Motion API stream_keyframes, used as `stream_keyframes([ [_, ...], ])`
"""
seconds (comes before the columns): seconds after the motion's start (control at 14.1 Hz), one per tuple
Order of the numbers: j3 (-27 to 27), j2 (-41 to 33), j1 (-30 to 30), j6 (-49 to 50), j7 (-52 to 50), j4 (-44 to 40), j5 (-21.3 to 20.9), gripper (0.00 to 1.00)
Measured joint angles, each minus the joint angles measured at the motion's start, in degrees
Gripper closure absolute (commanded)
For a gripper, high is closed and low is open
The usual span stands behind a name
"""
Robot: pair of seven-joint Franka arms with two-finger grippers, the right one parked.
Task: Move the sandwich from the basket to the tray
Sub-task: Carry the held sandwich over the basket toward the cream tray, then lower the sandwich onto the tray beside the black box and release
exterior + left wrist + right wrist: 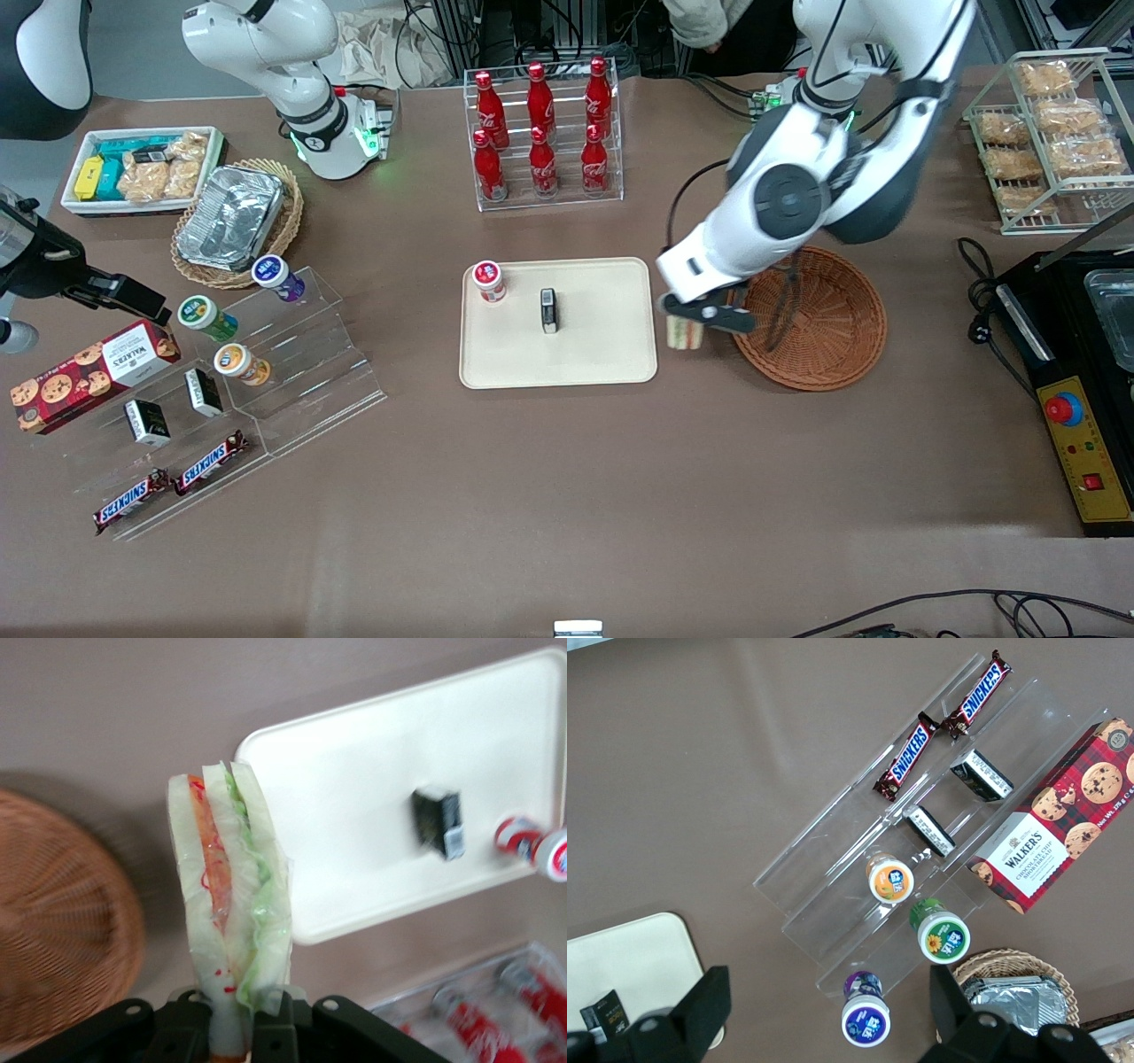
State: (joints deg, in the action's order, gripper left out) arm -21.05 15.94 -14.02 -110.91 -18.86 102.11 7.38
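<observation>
My left gripper (pixel 687 326) hangs over the bare tabletop between the reddish-brown wicker basket (pixel 824 323) and the cream tray (pixel 602 354), shut on the sandwich (pixel 683 334). In the left wrist view the sandwich (pixel 232 895) stands up from the black fingers (pixel 275 1028), its white bread and red, orange and green filling showing. The basket (pixel 62 921) is beside it, with nothing in it that I can see, and the tray (pixel 372 815) lies just past it. On the tray stand a small black box (pixel 549 310) and a red-lidded cup (pixel 488 281).
A clear rack of red cola bottles (pixel 540 133) stands farther from the front camera than the tray. A wire rack of packaged snacks (pixel 1050 133) and a black machine (pixel 1076 372) sit at the working arm's end. An acrylic stand with cups and candy bars (pixel 213 381) lies toward the parked arm's end.
</observation>
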Motion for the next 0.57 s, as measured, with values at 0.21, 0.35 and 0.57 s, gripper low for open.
stream_keyframes([
  [0.21, 0.11, 5.69, -3.23, -9.49, -7.18, 0.11, -0.76, 1.00],
  [0.35, 0.32, 8.13, -4.84, -12.65, -11.01, 0.11, -3.25, 1.00],
  [0.57, 0.46, 11.08, -5.54, -17.42, -12.81, 0.10, -4.11, 1.00],
])
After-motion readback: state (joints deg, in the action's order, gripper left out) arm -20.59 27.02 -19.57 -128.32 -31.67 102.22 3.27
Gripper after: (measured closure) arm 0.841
